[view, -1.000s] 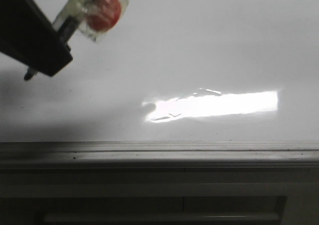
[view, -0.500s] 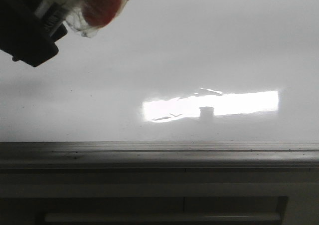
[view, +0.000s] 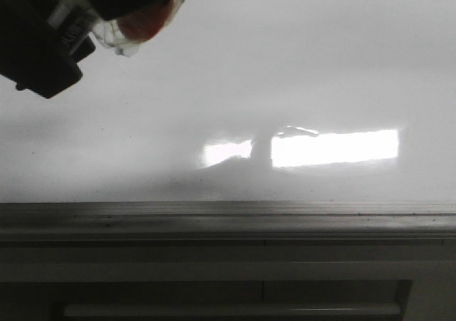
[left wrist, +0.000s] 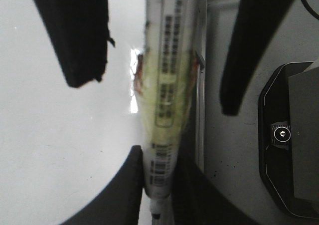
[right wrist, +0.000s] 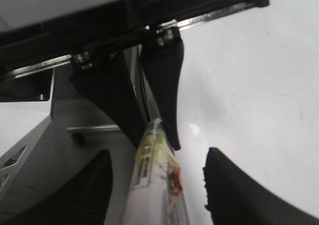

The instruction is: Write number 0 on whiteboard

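Left gripper [left wrist: 159,155] is pinched on the marker [left wrist: 169,75] near its tip end. In the left wrist view the barrel runs straight away from those fingers, up the frame.

Right gripper [right wrist: 157,155] is spread wide. Its two fingers bracket the taped part of the barrel, one on each side, and neither is touching it as far as I can tell.

In the front view this all sits in the upper left of the frame. The marker is tilted there, its back end up and to the right.

The whiteboard [view: 320,65] fills the rest of the frame, with its grey edge rail [view: 228,218] along the bottom and a glare patch [view: 335,146] right of centre. I see no stroke anywhere, so the number 0 isn't started.

This looks to me like a handover from left to right. The key relation is that the marker's long axis already runs through the gap in the right gripper, roughly in line with its fingers. The right gripper only needs to close square on the barrel before the left lets go.

The risk I see is the tape wrap: it looks lumpy, and the marker could twist as the right closes on it.
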Tool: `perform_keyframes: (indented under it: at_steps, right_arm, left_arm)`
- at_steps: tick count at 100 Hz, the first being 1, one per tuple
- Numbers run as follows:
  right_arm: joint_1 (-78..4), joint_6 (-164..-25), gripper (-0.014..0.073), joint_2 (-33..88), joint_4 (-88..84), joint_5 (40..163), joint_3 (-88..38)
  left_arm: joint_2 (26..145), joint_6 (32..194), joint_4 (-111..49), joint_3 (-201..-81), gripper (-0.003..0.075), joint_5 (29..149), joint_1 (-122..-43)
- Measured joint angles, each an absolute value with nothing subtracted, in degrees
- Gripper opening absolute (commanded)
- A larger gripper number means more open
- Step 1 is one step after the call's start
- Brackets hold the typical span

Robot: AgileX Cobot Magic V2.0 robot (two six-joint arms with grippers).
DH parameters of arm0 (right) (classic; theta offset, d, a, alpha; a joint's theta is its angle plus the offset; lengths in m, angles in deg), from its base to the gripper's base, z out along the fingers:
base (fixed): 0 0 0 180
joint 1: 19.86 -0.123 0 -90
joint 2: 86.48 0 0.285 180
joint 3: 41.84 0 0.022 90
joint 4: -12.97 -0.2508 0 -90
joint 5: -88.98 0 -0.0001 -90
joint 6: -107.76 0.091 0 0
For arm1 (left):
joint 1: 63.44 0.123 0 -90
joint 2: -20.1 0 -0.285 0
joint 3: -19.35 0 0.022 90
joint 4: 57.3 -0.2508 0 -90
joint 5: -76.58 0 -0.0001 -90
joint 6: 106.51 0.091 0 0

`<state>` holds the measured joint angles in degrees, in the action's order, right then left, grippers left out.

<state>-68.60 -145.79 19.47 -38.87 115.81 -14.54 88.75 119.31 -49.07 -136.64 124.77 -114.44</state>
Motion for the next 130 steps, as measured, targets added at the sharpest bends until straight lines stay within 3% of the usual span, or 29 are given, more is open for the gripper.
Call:
perform_keyframes:
  at_steps: [24,53,63,75,83,93,111,130]
  right_arm:
    - [-68.6,-146.1,-0.0076,17.6,-40.8,115.9,-14.5]
    - [-68.6,-146.3,-0.0076,17.6,-40.8,115.9,-14.5]
    - [-68.6,-146.3,-0.0076,17.6,-40.8,115.2,-14.5]
    - [-67.8,-146.2,-0.0076,18.5,-41.9,114.0,-14.5]
    - [-65.8,-146.2,-0.0075,19.8,-42.3,113.8,-14.5]
    - [-62.6,-145.9,-0.0064,21.9,-42.6,112.6,-14.1]
    - [-57.7,-145.8,-0.0054,29.1,-42.9,112.1,-8.3]
    - [-54.6,-144.9,-0.0054,41.8,-42.9,111.0,1.3]
  left_arm:
    - [88.8,119.2,-49.0,-136.6,-0.002,125.4,-114.4]
    - [88.8,117.5,-49.0,-136.6,-0.0001,125.6,-114.4]
    - [88.8,114.9,-49.2,-136.7,0.0132,125.6,-114.4]
    - [87.6,111.2,-49.2,-137.2,0.0404,125.1,-114.4]
    - [85.8,108.4,-49.2,-137.8,0.0487,124.9,-114.4]
    - [82.1,105.5,-48.9,-137.8,0.0434,124.9,-114.4]
    - [72.2,98.0,-48.8,-137.4,0.0227,123.4,-114.4]
    - [55.8,78.5,-58.8,-132.5,0.0105,117.8,-114.4]
